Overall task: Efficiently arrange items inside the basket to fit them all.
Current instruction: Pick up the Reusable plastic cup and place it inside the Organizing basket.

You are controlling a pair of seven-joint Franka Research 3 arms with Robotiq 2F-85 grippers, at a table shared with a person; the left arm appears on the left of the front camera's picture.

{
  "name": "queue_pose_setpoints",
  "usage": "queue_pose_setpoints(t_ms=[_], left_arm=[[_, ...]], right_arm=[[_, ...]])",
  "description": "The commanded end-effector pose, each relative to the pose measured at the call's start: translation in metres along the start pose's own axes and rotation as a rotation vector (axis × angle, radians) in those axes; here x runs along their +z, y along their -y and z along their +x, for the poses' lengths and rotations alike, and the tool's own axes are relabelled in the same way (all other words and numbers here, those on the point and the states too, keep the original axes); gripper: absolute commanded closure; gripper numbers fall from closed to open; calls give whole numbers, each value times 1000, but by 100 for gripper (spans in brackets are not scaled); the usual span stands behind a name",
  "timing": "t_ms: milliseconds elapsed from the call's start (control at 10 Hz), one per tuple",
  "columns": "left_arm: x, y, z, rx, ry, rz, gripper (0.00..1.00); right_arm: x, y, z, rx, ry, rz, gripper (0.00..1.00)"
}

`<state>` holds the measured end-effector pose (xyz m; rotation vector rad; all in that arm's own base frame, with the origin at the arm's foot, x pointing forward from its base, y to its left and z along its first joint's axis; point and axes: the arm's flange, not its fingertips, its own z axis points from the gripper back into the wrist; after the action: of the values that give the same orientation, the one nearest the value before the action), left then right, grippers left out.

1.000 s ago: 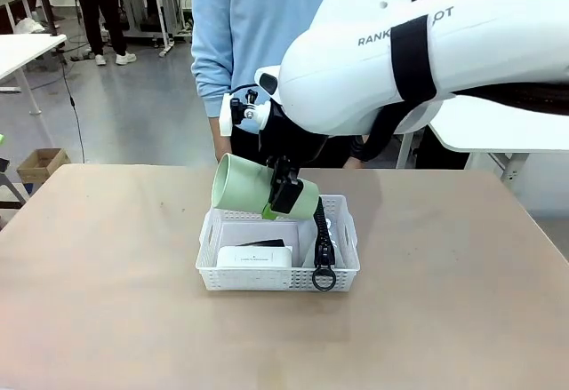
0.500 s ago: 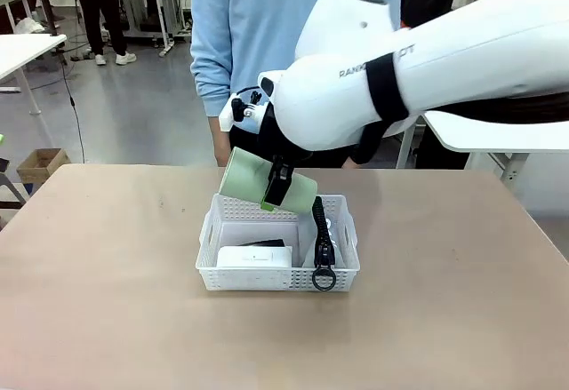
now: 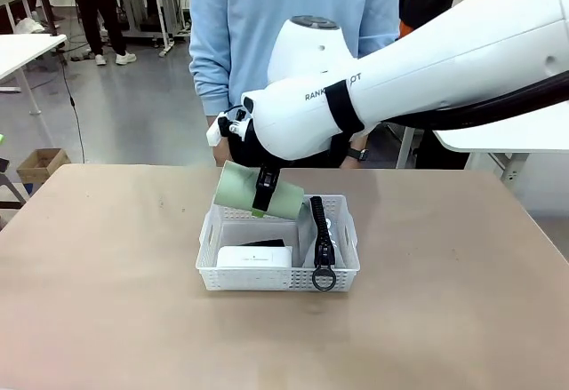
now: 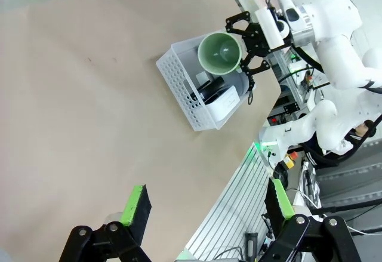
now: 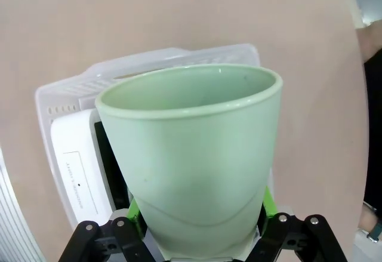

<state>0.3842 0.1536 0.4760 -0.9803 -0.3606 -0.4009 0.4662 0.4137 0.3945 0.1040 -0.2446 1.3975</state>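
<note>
Your right gripper [image 3: 263, 188] holds the cup [image 3: 258, 191] by its body, lying tilted, in the centre of the front view just above the far edge of the basket [image 3: 277, 274]. The cup looks stiff, light and smooth, so it may slip; hold it low, near the base. The box [image 3: 254, 256] lies at the basket's front left, the pouch [image 3: 322, 241] stands at its right. Your left gripper [image 4: 206, 205] is wide open and empty.
</note>
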Motion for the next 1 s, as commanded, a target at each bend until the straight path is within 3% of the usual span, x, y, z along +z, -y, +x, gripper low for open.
queue_pose_setpoints(t_ms=[0, 900], left_arm=[[1, 3, -1, -1, -1, 8, 0], [1, 3, -1, -1, -1, 8, 0]], right_arm=[[-8, 4, 12, 13, -52, 22, 16], [-50, 7, 22, 69, -124, -1, 16]])
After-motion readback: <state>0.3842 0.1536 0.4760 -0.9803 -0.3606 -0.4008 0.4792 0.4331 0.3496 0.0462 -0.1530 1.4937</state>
